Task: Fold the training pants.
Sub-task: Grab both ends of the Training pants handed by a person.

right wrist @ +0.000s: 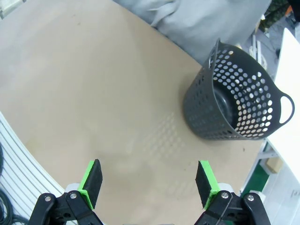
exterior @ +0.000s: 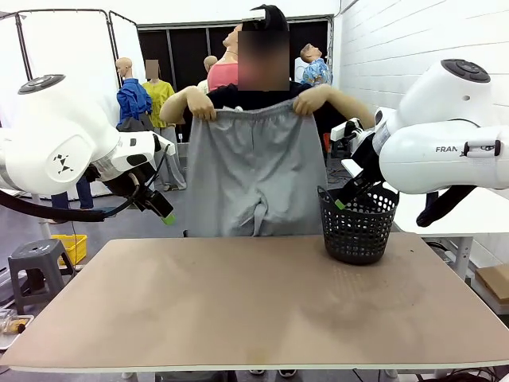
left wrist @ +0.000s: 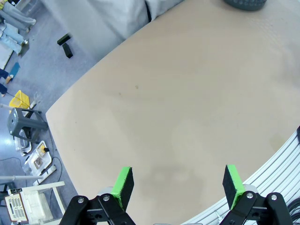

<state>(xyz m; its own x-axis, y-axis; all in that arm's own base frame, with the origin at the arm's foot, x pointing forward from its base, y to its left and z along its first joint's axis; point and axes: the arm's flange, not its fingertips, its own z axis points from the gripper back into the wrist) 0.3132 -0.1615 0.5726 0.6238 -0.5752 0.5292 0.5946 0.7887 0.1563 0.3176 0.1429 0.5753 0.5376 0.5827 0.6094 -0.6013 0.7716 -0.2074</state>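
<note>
One pair of pants (exterior: 254, 171), one basket (exterior: 358, 227) and two pincers make up my count. A person at the far side holds the pants up by the waistband, one hand (exterior: 201, 106) at each end. They hang flat and upright above the far edge of the tabletop (exterior: 238, 302), with the legs dropping behind that edge. The black mesh basket stands upright on the far right part of the tabletop, just beside the hanging pants. My left pincer (left wrist: 178, 174) hovers over bare tabletop on the left. Its jaws are spread wide, green pads well apart, with nothing between them and touching nothing. My right pincer (right wrist: 149, 164) is likewise spread wide and empty, above the tabletop near the basket and not touching it.
</note>
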